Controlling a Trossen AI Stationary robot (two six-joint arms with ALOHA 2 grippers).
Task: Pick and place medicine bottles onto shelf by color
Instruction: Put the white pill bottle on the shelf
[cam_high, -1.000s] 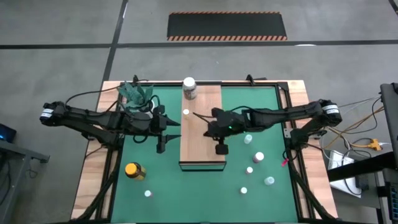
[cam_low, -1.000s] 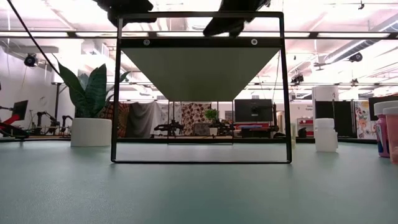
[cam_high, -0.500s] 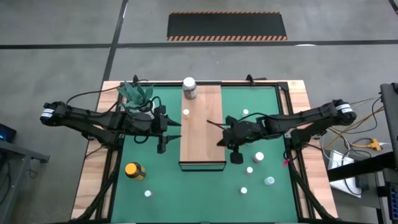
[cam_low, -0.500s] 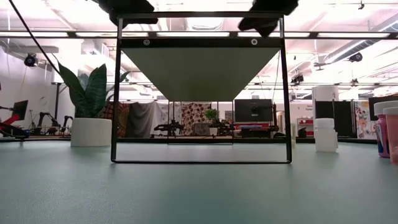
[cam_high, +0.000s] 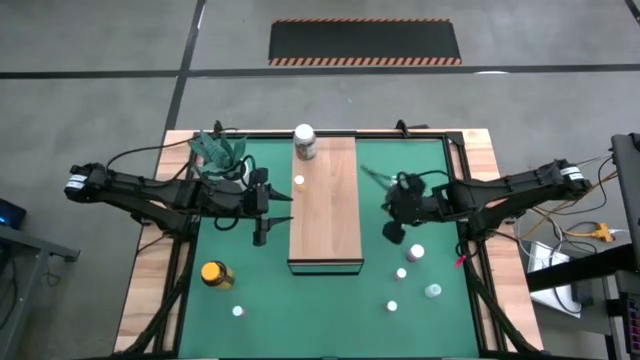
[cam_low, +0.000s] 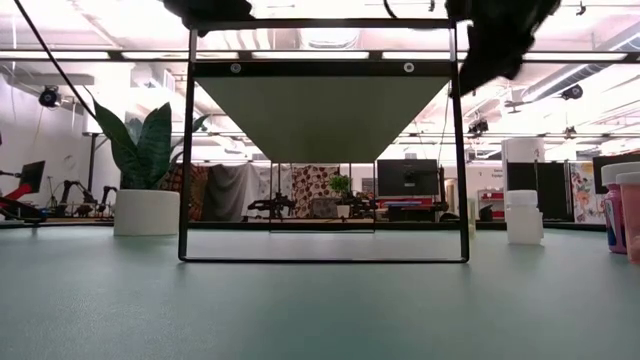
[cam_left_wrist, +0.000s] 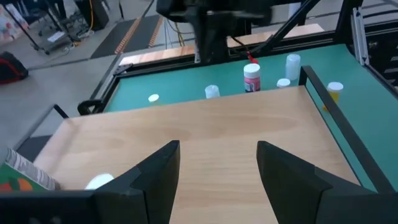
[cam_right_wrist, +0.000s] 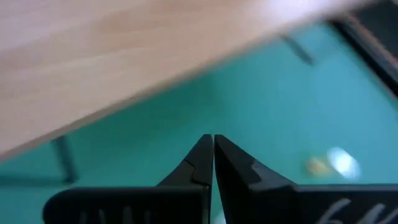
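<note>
The shelf (cam_high: 325, 205) is a long wooden board in the middle of the green mat. A white-lidded jar (cam_high: 304, 141) and a tiny white-capped bottle (cam_high: 298, 180) stand on its far part. My left gripper (cam_high: 282, 208) is open and empty at the shelf's left edge; it also shows in the left wrist view (cam_left_wrist: 217, 155). My right gripper (cam_high: 368, 174) is shut and empty above the mat just right of the shelf, as the right wrist view (cam_right_wrist: 213, 155) shows. Several tiny bottles (cam_high: 417, 252) stand on the mat at the right. An amber yellow-lidded jar (cam_high: 215, 273) stands at the near left.
A potted green plant (cam_high: 220, 150) stands at the far left corner of the mat. A tiny white-capped bottle (cam_high: 238, 311) stands near the front edge on the left. In the low view the shelf (cam_low: 320, 100) stands on dark legs, with bottles (cam_low: 523, 215) at the right.
My right gripper has moved from above the shelf's middle toward the table's right edge and now hangs over the mat beside the shelf. Its fingers have turned toward the far edge.
</note>
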